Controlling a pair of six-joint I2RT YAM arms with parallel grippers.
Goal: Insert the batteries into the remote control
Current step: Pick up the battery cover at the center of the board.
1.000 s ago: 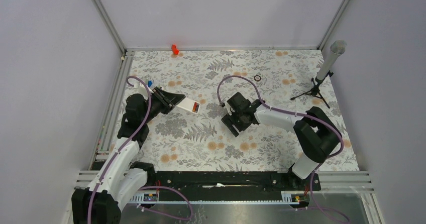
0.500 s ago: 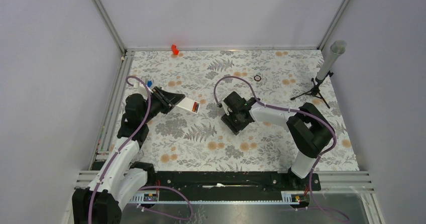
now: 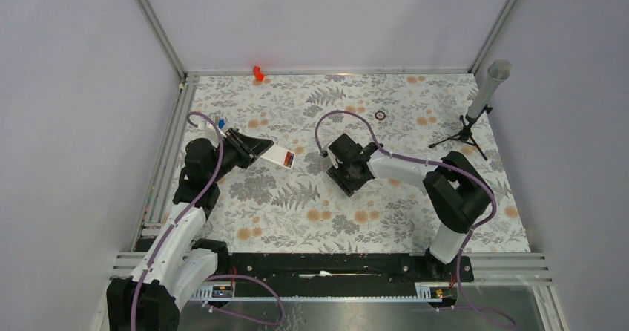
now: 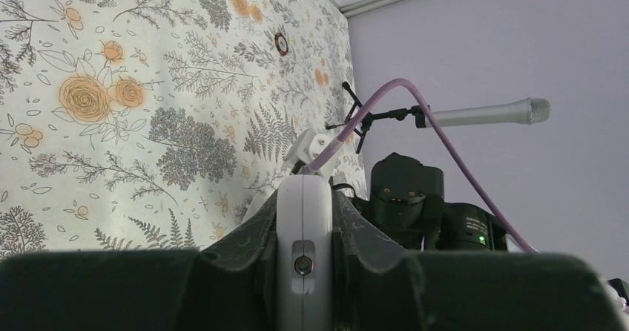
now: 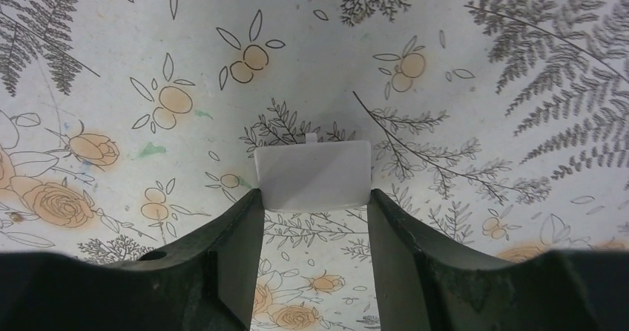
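My left gripper (image 3: pixel 256 148) is shut on the white remote control (image 3: pixel 279 155) and holds it out to the right above the table. Red-and-black batteries (image 3: pixel 289 159) show at the remote's far end. In the left wrist view the remote (image 4: pixel 304 227) stands edge-on between the jaws. My right gripper (image 3: pixel 347 175) is at mid-table, pointing down. In the right wrist view its fingertips (image 5: pixel 252 205) pinch the near edge of a small flat white cover piece (image 5: pixel 312 174) with a tab, low over the floral table.
A bright red plastic piece (image 3: pixel 258 73) lies at the back edge. A small dark ring (image 3: pixel 380 115) lies behind the right gripper. A grey tube on a black tripod (image 3: pixel 475 116) stands at the back right. Metal rails run along the left and near edges.
My right gripper has shifted slightly left, toward the remote. The left arm and the remote have not moved.
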